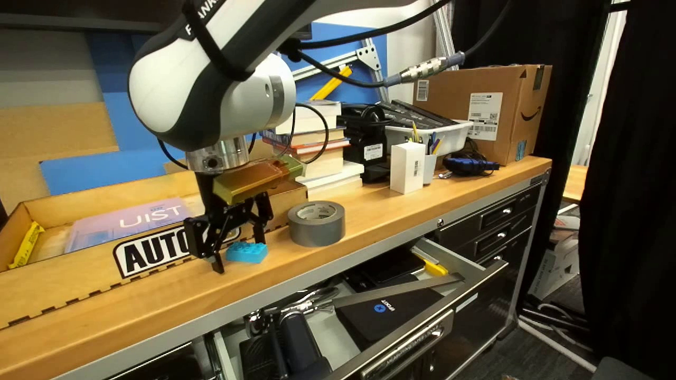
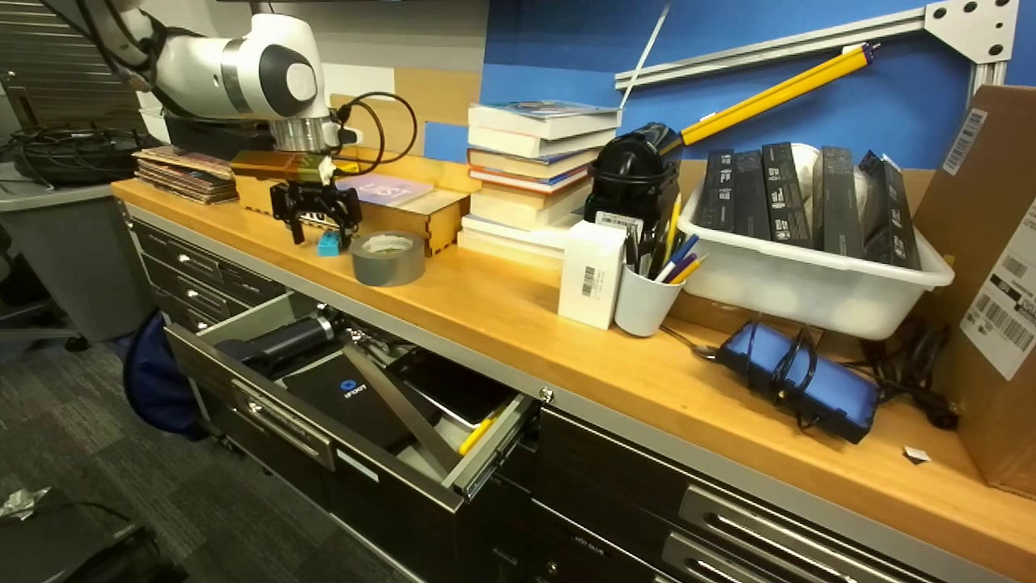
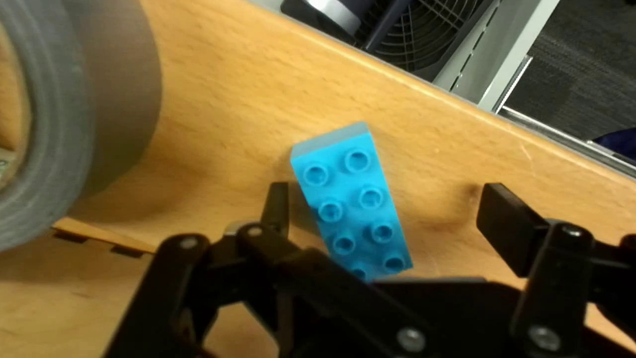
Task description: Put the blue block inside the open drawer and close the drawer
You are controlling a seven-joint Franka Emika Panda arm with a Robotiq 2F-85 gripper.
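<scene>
Gripper low over the bench top, jaws wide apart, nothing held. Blue studded toy brick sits studs-up between the fingertips in the wrist view, gap on both sides, much closer to one. It's just beside the grey duct tape roll, not touching; closer fingertip is between brick and roll. Drawer: pulled out below the roll, black iFixit case and flat metal strip in it. On the roll's far side from the drawer: open wooden box, book stack. Right of roll in both exterior views: tall white carton, pen cup, white bin, cardboard Amazon box.
</scene>
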